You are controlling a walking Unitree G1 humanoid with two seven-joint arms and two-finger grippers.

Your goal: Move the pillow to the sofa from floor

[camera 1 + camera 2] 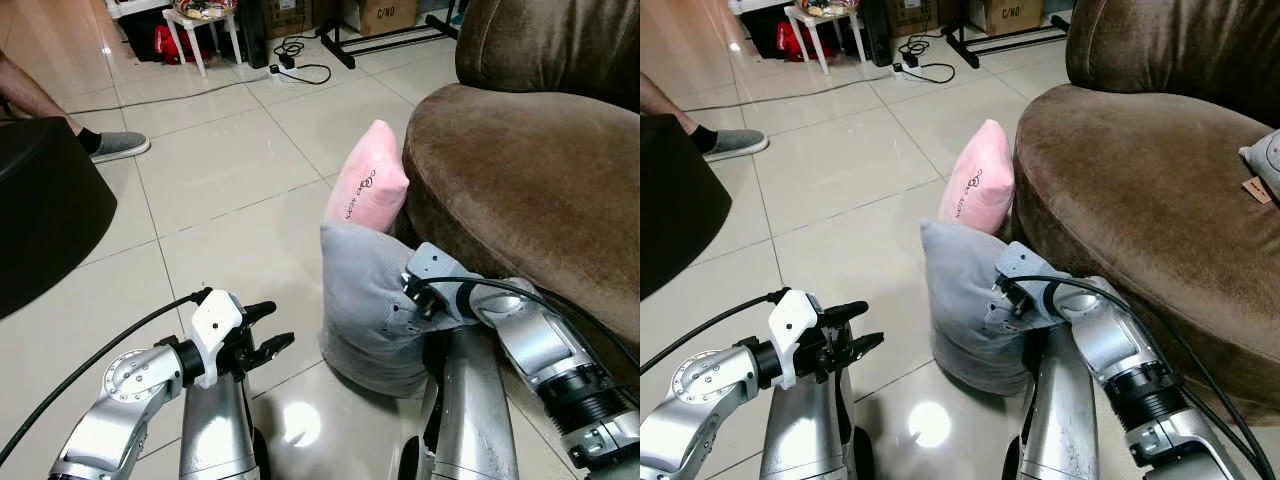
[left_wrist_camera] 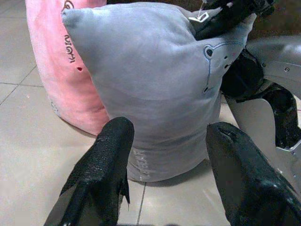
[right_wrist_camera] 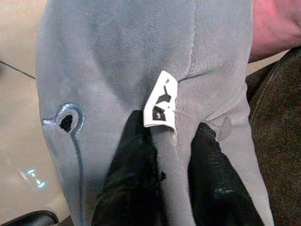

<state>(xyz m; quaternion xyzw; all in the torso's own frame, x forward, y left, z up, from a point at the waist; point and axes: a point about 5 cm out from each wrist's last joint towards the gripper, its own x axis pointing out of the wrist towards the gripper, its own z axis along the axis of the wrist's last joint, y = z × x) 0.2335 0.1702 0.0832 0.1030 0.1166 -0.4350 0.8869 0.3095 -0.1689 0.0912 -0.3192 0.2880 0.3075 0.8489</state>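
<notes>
Pillow (image 1: pixel 365 305), grey, stands upright on the tiled floor (image 1: pixel 210 190) at lower centre of the left eye view, leaning against the brown sofa (image 1: pixel 520 190), with a pink pillow (image 1: pixel 368 185) just behind it.

Step in hand, as judged: grasp. The right gripper (image 3: pixel 164 155) has its two fingers pinched on a fold of the grey fabric beside the white tag (image 3: pixel 161 101) — the pillow is not yet lifted. The left gripper (image 1: pixel 262 335) hovers at lower left of the frame, fingers spread wide and holding nothing, aimed at the pillow's near face.

Next move calls for a lift clear of the floor, then a carry up and right over the seat edge.

Obstructions: the pink pillow touches the grey one and may topple. A person's foot (image 1: pixel 115 146), a dark round object (image 1: pixel 40 200) and floor cables (image 1: pixel 300 65) lie well apart.
</notes>
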